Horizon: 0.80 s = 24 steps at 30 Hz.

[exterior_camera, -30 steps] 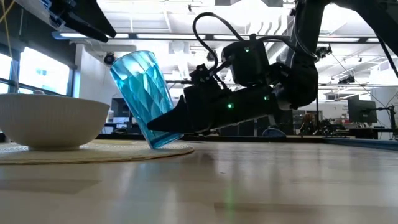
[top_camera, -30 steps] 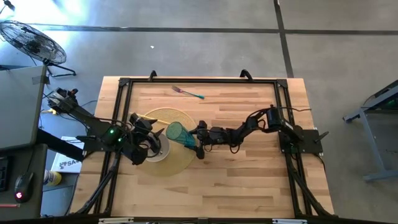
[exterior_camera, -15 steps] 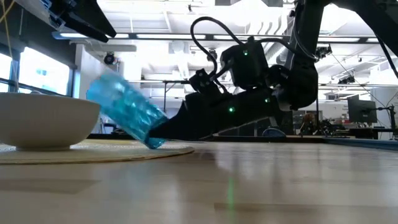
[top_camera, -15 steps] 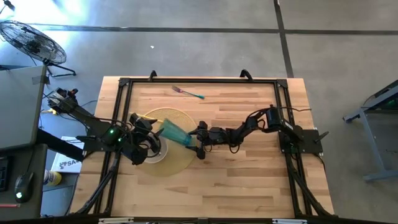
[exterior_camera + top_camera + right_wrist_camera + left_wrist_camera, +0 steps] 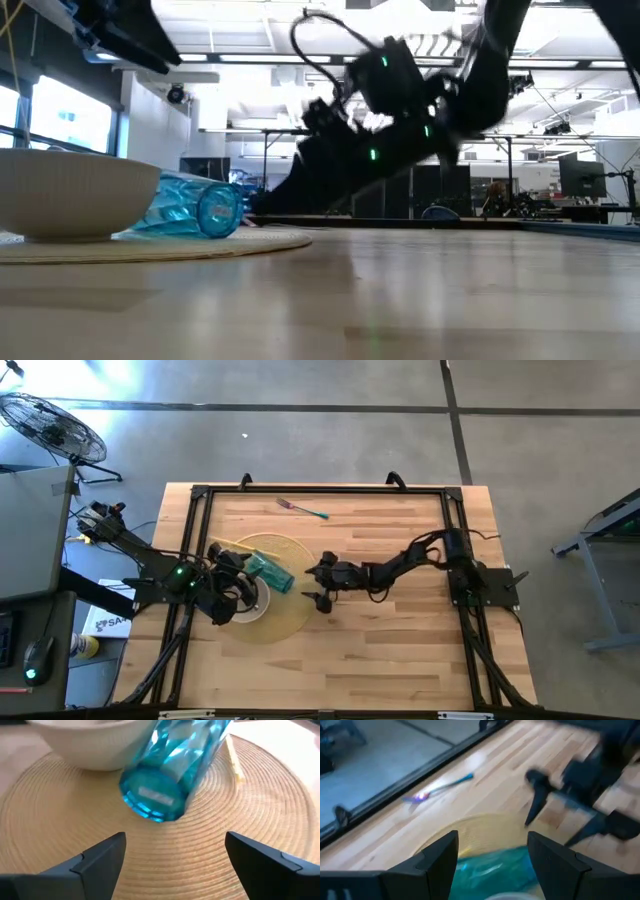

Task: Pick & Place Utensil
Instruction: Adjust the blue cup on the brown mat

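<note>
- My right pincer (image 5: pixel 322 582) is wide open and holds nothing, beside the mat (image 5: pixel 290 615).
- The blue cup (image 5: pixel 270 570) lies tipped against the bowl (image 5: pixel 250 606).
- The utensil (image 5: pixel 302 509) lies near the bench's (image 5: pixel 400 650) far edge.
- My left pincer (image 5: pixel 238 575), open and empty, hangs over the bowl.

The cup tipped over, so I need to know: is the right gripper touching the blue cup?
Apart. In the right wrist view, bare placemat lies between the blue cup and the open right gripper.

Both arms reach in toward the middle of the table

The right claw (image 5: pixel 318 582) sits low, just off the surface, its fingers spread wide with nothing between them. The left claw (image 5: pixel 238 582) hangs at the left, wrist bent down, fingers parted and holding nothing.
</note>
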Tool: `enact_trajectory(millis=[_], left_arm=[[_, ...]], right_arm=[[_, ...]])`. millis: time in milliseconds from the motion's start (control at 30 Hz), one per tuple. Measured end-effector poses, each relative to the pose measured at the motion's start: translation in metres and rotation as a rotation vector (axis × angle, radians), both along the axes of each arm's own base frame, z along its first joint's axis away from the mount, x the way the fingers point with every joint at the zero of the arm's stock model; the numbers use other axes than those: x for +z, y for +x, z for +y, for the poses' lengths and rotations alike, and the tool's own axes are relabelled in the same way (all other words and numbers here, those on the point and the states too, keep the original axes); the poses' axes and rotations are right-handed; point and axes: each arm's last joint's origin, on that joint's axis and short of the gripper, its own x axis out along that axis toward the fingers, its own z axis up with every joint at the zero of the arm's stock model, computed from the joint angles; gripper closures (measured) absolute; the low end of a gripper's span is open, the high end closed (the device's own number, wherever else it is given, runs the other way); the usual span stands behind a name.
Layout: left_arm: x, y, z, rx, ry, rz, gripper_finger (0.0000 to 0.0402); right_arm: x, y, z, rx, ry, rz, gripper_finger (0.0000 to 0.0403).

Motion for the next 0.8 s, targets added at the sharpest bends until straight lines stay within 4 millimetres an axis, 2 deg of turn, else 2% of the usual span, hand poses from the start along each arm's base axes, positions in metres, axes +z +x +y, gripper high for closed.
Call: enact_trajectory(millis=[200,333,667,800], left_arm=[[-0.007,-0.016,0.009,0.085,-0.066,0.096,0.0168],[-0.003,-0.029,0.018,0.145,-0.159,0.105,0.0168],[0.015,-0.048,0.053,0.122,-0.411,0.127,0.0168],[0.004,-0.045,0.064,0.042,-0.494,0.099,0.0168]], right_arm=[[0.043,0.016,0.006,0.022,-0.032,0.220,0.0068],[0.062,0.028,0.013,0.059,-0.048,0.261,0.0068],[0.083,0.032,0.032,0.107,-0.053,0.255,0.0068],[0.086,0.028,0.043,0.130,-0.059,0.266,0.0068]])
